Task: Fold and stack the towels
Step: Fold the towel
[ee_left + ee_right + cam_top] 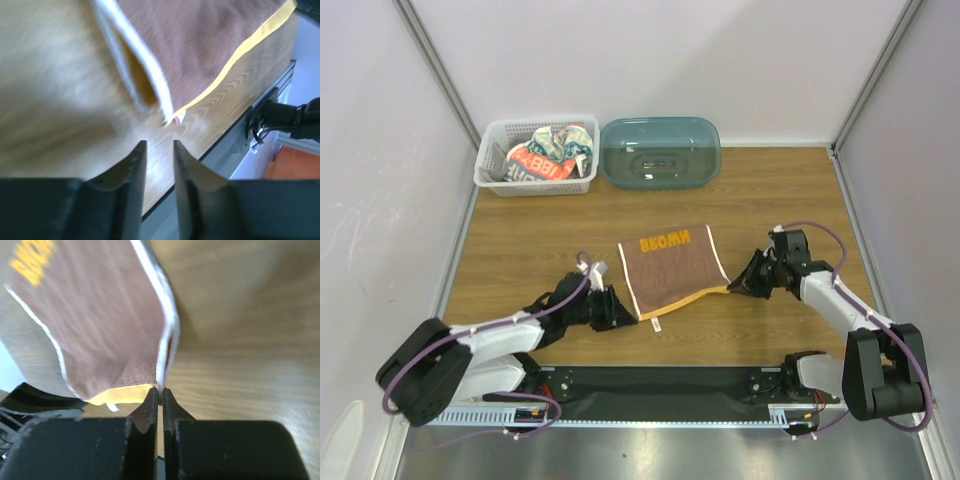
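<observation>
a: where was the brown cloth towel with orange lettering (672,268)?
b: folded flat on the wooden table (520,240), in the middle of the top view, its orange edge toward the bottom of the frame.
a: and the left hand (159,146)?
b: narrowly parted, nothing between its fingers, just short of the towel's lower left corner.
a: the right hand (160,391)?
b: closed, tips right at the towel's lower right corner. whether cloth was pinched, i couldn't tell.
a: other towels?
b: a white towel printed with red and blue letters (552,152) sat bunched in the white plastic lattice basket (535,185), upper left, beside the translucent teal oval tub (660,152).
</observation>
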